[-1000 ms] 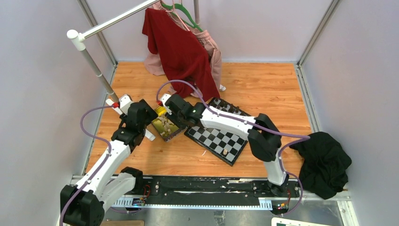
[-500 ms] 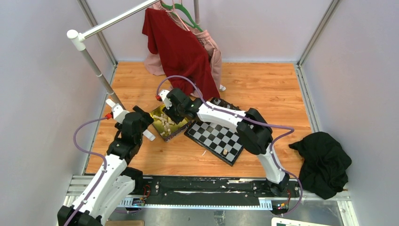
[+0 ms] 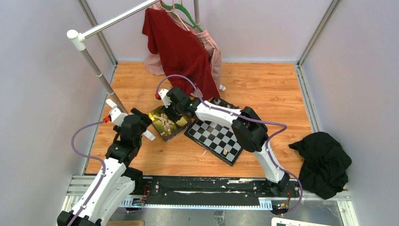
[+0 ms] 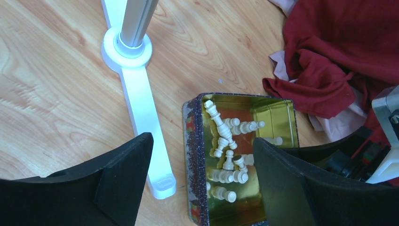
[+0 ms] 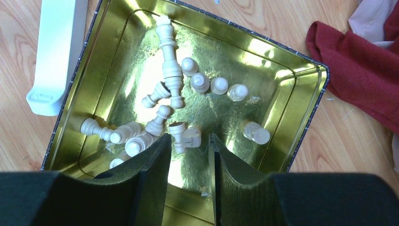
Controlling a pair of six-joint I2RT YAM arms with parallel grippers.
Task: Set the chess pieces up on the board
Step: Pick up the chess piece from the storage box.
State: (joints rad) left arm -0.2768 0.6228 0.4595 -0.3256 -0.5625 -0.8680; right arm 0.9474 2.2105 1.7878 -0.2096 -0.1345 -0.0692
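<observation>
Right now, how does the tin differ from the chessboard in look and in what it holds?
The tin is shiny gold with raised walls; the chessboard is flat and checkered. The tin holds many pale pieces lying down; the chessboard shows dark pieces and only one pale one. Both are square and lie on the wooden table.

Top camera looks down from behind; both wrist cameras closely overlook the tin (image 4: 190,155).

Cream chess pieces (image 5: 171,82); gold tin (image 5: 278,101); black-white checkered board (image 3: 214,136); dark red garment (image 3: 179,47).
</observation>
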